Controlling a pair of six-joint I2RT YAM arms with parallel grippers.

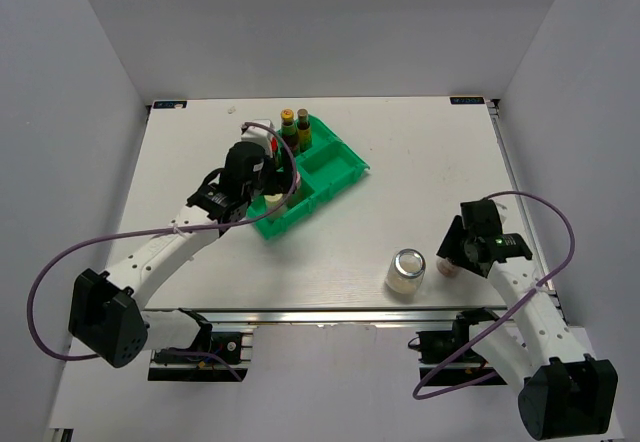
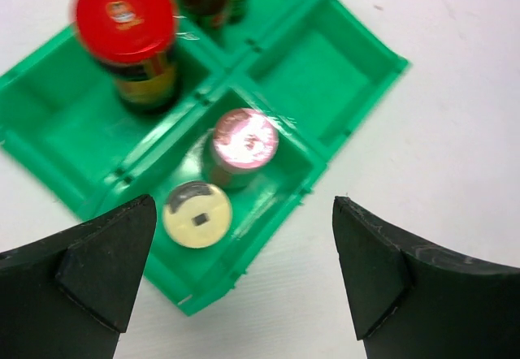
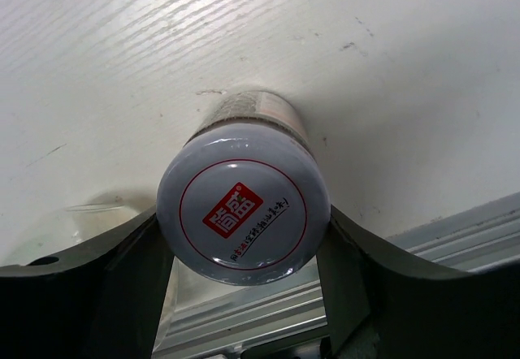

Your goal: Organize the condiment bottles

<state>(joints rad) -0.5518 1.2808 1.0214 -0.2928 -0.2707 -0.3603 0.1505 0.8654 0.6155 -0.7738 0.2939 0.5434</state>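
Lower right: right gripper [image 1: 452, 254] pinching jar [image 3: 242, 213] at lid (probably for carry to tray [image 1: 340, 167]). Centre left: left gripper [image 2: 244, 253] wide, empty above pink shaker [image 2: 244, 140], clearing lids.

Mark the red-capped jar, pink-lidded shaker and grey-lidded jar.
red-capped jar [image 2: 126, 6]: left wrist view, centre of the red cap.
pink-lidded shaker [image 2: 244, 138]: left wrist view, top of the lid.
grey-lidded jar [image 3: 243, 210]: right wrist view, red logo on the lid.
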